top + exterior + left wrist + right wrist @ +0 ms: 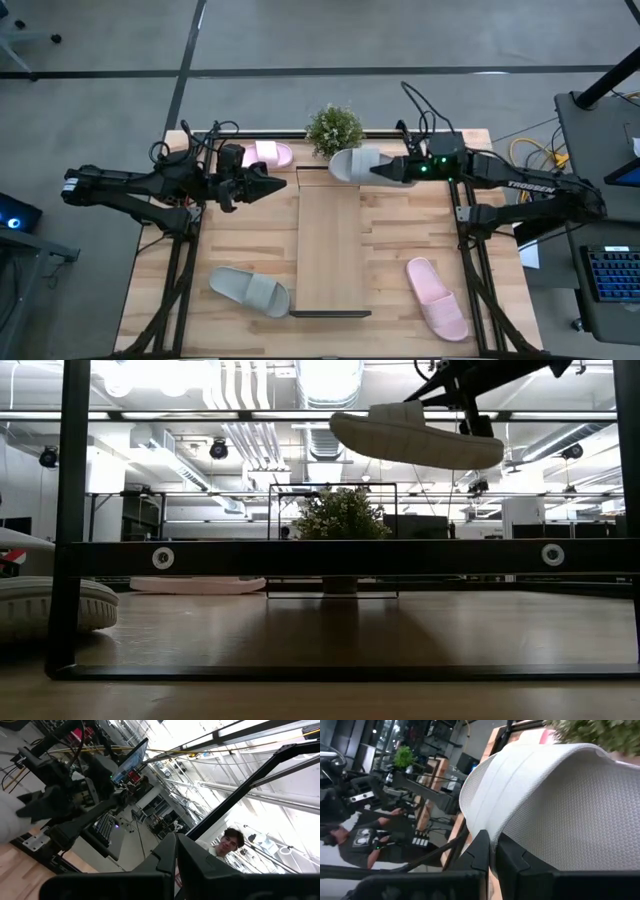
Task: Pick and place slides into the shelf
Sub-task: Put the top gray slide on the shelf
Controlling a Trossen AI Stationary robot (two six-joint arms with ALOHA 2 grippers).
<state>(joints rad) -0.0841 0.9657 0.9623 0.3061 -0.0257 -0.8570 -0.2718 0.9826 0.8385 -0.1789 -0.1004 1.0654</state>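
High view is showing the right gripper [380, 172] clamping a grey slide [356, 164] above the shelf's [330, 245] far end. Left gripper [270, 183] is waiting closed and empty; three slides are lying off the shelf, none placed.

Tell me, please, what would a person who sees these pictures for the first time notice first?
Most striking is the grey slide held in the air by the right gripper, its fingers shut on the strap, above the far end of the shelf near the small plant. The left gripper hangs shut and empty at the shelf's far left corner. Three slides lie on the table: a pink one far left, a grey one near left, a pink one near right.
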